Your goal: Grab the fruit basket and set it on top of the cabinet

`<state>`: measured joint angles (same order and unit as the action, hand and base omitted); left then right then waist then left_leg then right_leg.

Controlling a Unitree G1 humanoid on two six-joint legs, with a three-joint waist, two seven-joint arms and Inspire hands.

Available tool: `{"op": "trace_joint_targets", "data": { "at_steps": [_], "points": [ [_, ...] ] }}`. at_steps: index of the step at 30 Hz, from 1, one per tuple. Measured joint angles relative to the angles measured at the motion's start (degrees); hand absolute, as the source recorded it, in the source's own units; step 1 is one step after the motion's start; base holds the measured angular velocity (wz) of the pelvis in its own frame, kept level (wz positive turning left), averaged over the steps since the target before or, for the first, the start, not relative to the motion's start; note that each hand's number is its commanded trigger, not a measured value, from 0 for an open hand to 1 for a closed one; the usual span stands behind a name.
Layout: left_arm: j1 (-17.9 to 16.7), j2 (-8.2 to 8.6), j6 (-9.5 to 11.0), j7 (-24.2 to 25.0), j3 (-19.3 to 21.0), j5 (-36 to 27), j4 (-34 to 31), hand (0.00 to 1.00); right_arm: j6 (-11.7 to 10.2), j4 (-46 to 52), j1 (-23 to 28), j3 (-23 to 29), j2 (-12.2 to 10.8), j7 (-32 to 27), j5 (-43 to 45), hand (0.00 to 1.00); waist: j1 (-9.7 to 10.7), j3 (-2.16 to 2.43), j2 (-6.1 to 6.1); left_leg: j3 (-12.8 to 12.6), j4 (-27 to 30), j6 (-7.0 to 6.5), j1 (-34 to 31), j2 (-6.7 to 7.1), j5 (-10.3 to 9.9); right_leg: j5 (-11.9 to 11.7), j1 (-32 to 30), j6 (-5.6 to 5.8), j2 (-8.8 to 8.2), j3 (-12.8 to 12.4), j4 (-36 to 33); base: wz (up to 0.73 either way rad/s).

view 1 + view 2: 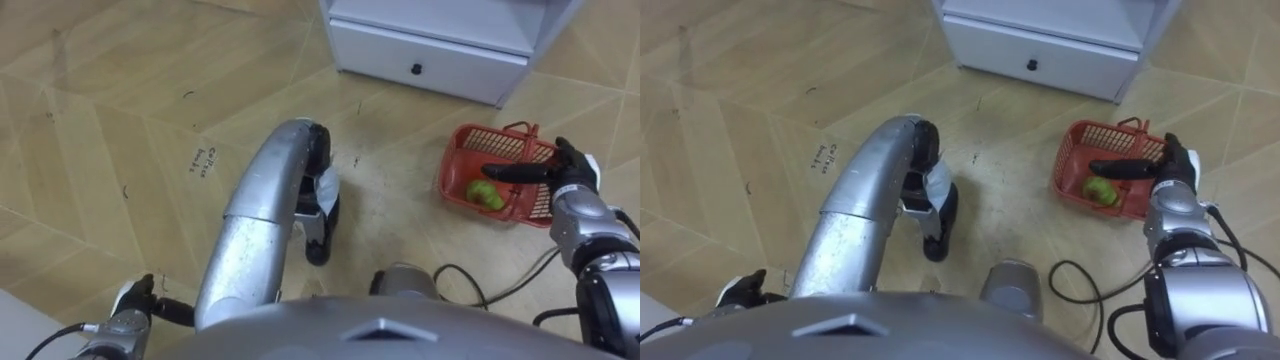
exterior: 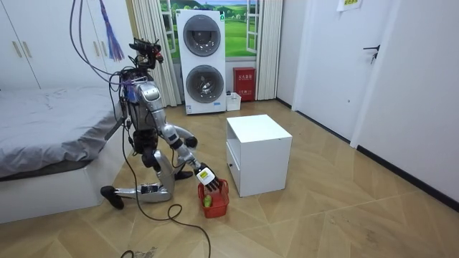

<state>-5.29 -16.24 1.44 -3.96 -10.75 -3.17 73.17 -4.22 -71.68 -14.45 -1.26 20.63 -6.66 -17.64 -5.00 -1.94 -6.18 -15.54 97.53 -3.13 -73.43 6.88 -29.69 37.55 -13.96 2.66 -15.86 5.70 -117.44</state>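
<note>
Just above green fruit [image 1: 484, 194], right hand [image 1: 568, 177] crosses basket [image 1: 455, 160], perhaps touching

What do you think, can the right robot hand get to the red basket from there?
Probably yes. The right robot hand is already stretched out over the red basket, fingers straight above the green fruit, and nothing lies between them. It has not closed on the basket yet.

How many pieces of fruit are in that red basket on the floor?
1: a green fruit lies in the red basket, just beneath the right hand reaching over it. The hand may hide more.
</note>
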Motion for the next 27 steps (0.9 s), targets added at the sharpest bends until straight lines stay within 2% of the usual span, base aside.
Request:
{"op": "trace_joint_targets", "data": {
  "at_steps": [3, 14, 20, 21, 22, 23, 24, 27],
  "points": [
    [0.7, -0.04, -0.2, 0.4, 0.5, 0.0, 0.0, 0.0, 0.0, -1.0, 0.0, 0.0, 0.0, 0.2, -0.4, 0.0, -0.2, 0.18, 0.43, 0.0, 0.0, 0.0, 0.0, 0.0, 0.0, 0.0, 0.1, 0.05, -0.02, 0.2, 0.1, 0.02],
    [0.3, -0.08, -0.7, 1.0, 0.5, 0.4, 0.0, 0.0, 0.0, -1.5, 0.0, -0.1, -0.1, 1.6, -0.3, 0.0, -0.4, 0.12, 0.37, 0.0, 0.1, -0.02, -0.1, 0.14, 0.0, 0.0, 0.5, 0.05, 0.07, 0.8, 0.3, 0.01],
    [0.4, -0.08, -1.2, 2.3, 0.5, 0.4, -0.1, 0.0, 0.1, -2.1, 0.0, -2.0, -0.1, 1.9, -0.9, 0.0, -1.7, 0.07, 0.27, 0.1, 0.3, -0.19, -0.4, 0.34, 0.0, 0.0, 0.7, 0.1, 0.07, 1.5, 0.6, 0.04],
    [0.3, -0.08, -1.3, 2.4, 0.5, 0.4, -0.1, 0.0, 0.1, -2.5, 0.0, -2.1, -0.2, 1.9, -0.8, 0.05, -1.8, 0.06, 0.26, 0.2, 0.4, -0.25, -0.4, 0.46, 0.0, 0.0, 0.8, 0.15, 0.05, 1.8, 0.7, 0.1],
    [0.3, -0.08, -1.4, 2.4, 0.5, 0.4, -0.1, 0.0, 0.1, -2.7, 0.0, -2.2, -0.3, 1.9, -0.8, 0.3, -1.9, 0.06, 0.26, 0.2, 0.4, -0.26, -0.4, 0.52, 0.0, -0.1, 0.8, 0.19, 0.05, 1.9, 0.8, 0.06],
    [0.2, -0.08, -1.5, 2.4, 0.5, 0.4, -0.1, 0.0, 0.1, -3.1, 0.0, -2.4, -0.4, 2.0, -0.8, 0.73, -2.0, 0.06, 0.25, 0.2, 0.4, -0.29, -0.4, 0.56, 0.1, -0.1, 0.9, 0.22, 0.05, 2.0, 0.8, 0.03],
    [0.2, -0.08, -1.7, 2.4, 0.5, 0.4, -0.1, 0.0, 0.1, -3.8, 0.0, -2.5, -0.5, 2.2, -0.8, 1.0, -2.1, 0.03, 0.18, 0.3, 0.4, -0.32, -0.4, 0.56, 0.1, -0.1, 0.9, 0.22, 0.06, 2.1, 0.7, 0.0],
    [0.0, -0.08, -1.9, 2.4, 0.5, 0.4, -0.1, 0.0, 0.6, -4.4, 0.2, -2.6, -0.5, 2.2, -0.9, 1.0, -2.3, 0.02, 0.16, 0.2, 0.4, -0.4, -0.4, 0.56, 0.1, -0.1, 0.9, 0.21, 0.06, 2.1, 0.7, 0.0]
  ]
}}
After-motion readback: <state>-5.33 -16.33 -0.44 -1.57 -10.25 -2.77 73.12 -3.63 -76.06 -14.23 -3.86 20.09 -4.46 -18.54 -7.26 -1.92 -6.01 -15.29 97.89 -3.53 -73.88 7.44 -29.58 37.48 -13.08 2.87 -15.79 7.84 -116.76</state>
